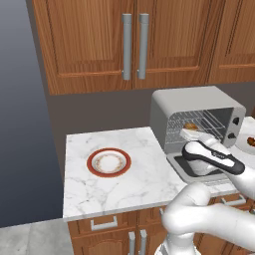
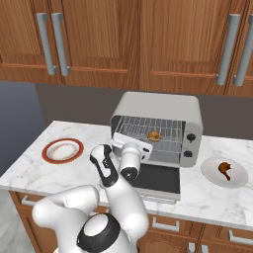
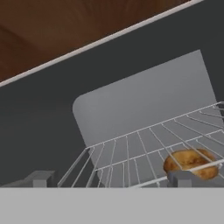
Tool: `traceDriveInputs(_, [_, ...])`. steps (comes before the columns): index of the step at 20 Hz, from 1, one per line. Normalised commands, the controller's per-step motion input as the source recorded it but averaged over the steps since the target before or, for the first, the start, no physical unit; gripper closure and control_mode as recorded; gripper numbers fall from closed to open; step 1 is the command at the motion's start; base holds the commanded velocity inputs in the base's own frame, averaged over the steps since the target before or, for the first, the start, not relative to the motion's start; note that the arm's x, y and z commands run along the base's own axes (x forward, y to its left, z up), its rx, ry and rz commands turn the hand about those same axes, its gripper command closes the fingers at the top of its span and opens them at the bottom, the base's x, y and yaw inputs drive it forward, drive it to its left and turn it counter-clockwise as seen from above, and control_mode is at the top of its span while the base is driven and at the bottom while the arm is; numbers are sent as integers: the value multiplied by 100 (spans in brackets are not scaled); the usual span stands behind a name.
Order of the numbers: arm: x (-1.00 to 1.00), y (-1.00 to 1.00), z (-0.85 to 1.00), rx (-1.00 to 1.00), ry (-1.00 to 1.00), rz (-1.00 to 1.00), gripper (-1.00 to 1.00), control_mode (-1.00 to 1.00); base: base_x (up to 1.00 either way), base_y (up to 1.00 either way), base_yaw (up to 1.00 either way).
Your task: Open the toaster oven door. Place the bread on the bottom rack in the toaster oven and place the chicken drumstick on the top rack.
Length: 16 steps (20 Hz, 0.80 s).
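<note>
The toaster oven (image 2: 163, 106) stands with its door (image 2: 155, 180) folded down flat onto the counter. Inside, the bread (image 2: 154, 136), a small golden bun, lies on the wire rack (image 2: 165, 146). My gripper (image 3: 111, 179) is open and holds nothing. It hovers over the door at the oven's mouth, with the bread (image 3: 190, 162) just beyond its right fingertip (image 3: 181, 178). The chicken drumstick (image 2: 225, 170) lies on a white plate (image 2: 239, 179) right of the oven.
A red-rimmed plate (image 1: 108, 162) with nothing on it sits on the marble counter (image 1: 144, 184) left of the oven. Wooden wall cabinets (image 1: 134, 40) with silver bar handles hang above. The counter ends at its left edge (image 1: 65, 179).
</note>
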Motion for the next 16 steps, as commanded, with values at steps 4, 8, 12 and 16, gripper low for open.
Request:
traceDriveInputs(4, [4, 0, -14, 4, 1, 0, -100, -100, 0, 0, 0])
traceDriveInputs(8, [3, 0, -20, 4, 2, -1, -100, -100, 0, 0, 0])
traceDriveInputs(12, [26, 0, -9, 4, 1, 0, -100, -100, 0, 0, 0])
traceDriveInputs(16, [36, 0, -1, 5, 0, 0, -100, -100, 0, 0, 0])
